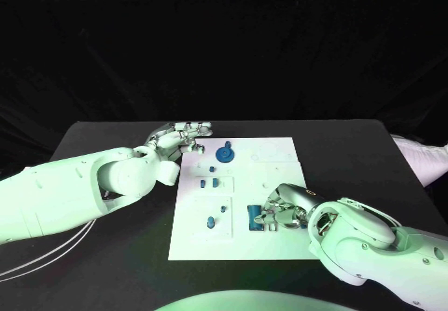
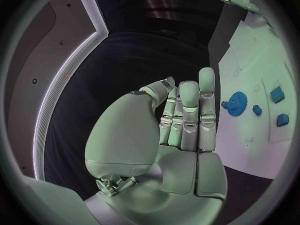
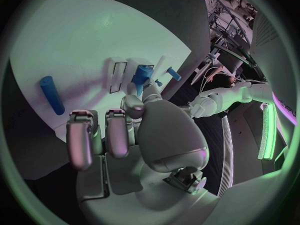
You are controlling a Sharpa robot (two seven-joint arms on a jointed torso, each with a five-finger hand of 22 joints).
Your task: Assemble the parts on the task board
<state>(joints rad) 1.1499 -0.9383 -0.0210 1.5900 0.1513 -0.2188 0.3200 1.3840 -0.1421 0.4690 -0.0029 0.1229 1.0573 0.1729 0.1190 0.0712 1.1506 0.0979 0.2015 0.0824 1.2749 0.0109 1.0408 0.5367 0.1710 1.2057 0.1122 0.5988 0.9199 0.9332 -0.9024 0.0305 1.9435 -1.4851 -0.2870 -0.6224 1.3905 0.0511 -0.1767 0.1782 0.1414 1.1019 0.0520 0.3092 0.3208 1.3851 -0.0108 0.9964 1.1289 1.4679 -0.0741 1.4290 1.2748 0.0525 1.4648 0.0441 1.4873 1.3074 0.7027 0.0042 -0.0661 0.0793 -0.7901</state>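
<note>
Spreading across the scene is the black table point(image 1: 112, 139), and dead centre on it lies the white task board point(image 1: 270, 243), long side running from twelve to six o'clock. Coming in from nine o'clock, the big white left arm point(image 1: 84, 188) reaches up to the board's far-left corner, at about eleven o'clock of the board, and the left hand point(image 1: 179, 139) hovers there just off the edge, fingers point(image 2: 187, 110) straight and pressed side by side, nothing in them. From five o'clock the right arm point(image 1: 373, 249) leans in, and the right hand point(image 1: 285, 207) sits low over the board's right half, at roughly four o'clock from the board's middle; its fingers point(image 3: 81, 135) curl down toward the surface right beside a blue block point(image 1: 254, 214), but whether they actually grip it I cannot tell. Now the parts: a blue gear point(image 1: 225, 154) lies near the board's top, at twelve o'clock, close to the left hand. Below it, two small blue pieces point(image 1: 209, 183) sit side by side at the centre-left. Lower still, a blue peg point(image 1: 210, 223) lies at about seven o'clock, with a tinier blue piece point(image 1: 224, 208) just above it.
</note>
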